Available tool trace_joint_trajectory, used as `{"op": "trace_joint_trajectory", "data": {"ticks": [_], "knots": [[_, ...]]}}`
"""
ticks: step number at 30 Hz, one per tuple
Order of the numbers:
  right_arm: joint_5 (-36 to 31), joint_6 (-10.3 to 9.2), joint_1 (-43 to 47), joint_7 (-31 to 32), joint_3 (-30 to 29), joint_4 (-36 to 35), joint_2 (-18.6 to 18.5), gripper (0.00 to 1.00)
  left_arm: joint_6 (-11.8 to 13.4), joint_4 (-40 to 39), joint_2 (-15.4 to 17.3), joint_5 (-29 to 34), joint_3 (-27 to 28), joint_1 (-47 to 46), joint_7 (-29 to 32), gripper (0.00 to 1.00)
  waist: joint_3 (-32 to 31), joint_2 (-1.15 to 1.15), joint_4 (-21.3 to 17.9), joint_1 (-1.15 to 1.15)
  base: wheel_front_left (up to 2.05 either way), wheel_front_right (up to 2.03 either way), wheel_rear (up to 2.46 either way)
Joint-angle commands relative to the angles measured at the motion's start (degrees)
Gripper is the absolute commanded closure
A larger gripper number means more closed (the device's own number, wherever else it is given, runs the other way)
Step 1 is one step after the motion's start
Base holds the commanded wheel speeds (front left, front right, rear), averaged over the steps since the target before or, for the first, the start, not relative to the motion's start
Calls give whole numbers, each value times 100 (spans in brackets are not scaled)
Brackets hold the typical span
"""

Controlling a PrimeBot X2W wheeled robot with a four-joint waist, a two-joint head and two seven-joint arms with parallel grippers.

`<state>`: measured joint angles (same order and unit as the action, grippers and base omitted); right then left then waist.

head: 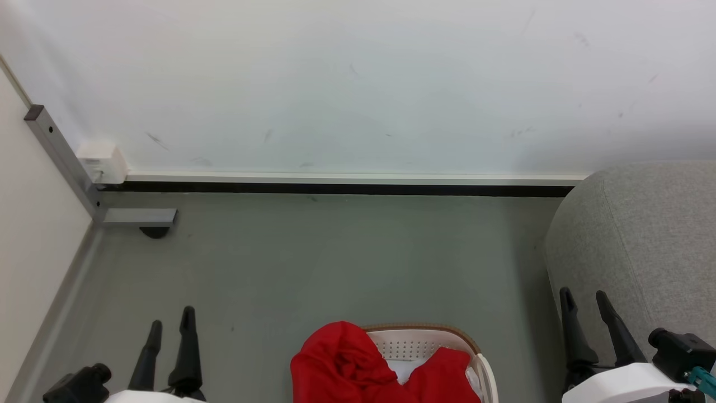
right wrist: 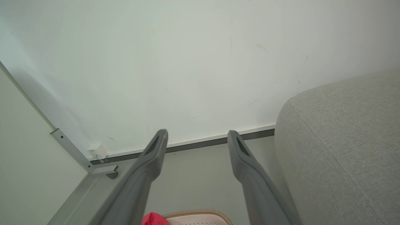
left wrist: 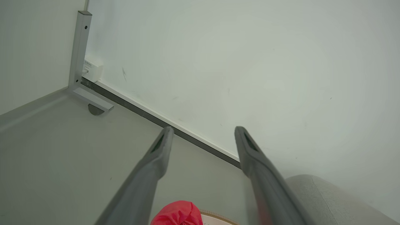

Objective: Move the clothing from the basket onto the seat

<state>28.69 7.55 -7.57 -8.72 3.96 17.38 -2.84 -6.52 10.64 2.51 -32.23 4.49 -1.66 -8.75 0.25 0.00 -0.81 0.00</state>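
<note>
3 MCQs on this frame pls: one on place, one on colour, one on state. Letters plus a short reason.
1. Where is the seat relative to the basket?
A) on the robot's left of it
B) on the robot's right of it
C) under it

2. What colour is the clothing in the basket?
A) blue
B) red
C) yellow

3. What state are the left gripper and the right gripper in?
A) both open, holding nothing
B) both shut on clothing
C) left open, right shut on the basket

Answers:
1 B: in the head view the seat is at the right edge and the basket at bottom centre.
2 B: bright red fabric is heaped in the basket.
3 A: each wrist view shows the jaws spread with nothing between.
</note>
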Motion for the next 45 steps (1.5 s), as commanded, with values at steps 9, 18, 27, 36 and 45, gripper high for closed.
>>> {"op": "trace_joint_trajectory", "data": {"ticks": [9, 18, 27, 36, 45], "knots": [[-643, -8, -105, -172, 43, 73, -49, 0, -26, -91, 51, 763, 49, 78, -174, 0, -8, 0, -13, 0, 0, 0, 0], [-1122, -9, -116, -293, 55, 161, -39, 0, -39, -129, 53, 1368, 76, 120, -290, 0, 22, 0, -24, 0, 0, 0, 0], [-1521, -9, -150, -404, 59, 228, -28, 0, -50, -123, 55, 1797, 111, 153, -405, 0, 66, 0, -45, 0, 0, 0, 0], [-1741, -10, -150, -494, -31, 256, -16, 0, -69, -54, 56, 2153, 106, 182, -492, 0, 72, 0, -72, 0, 0, 0, 0], [-2016, -11, -136, -586, -64, 287, -11, 0, -85, 28, 57, 2518, 122, 191, -582, 0, 61, 0, -97, 0, 0, 0, 0]]}}
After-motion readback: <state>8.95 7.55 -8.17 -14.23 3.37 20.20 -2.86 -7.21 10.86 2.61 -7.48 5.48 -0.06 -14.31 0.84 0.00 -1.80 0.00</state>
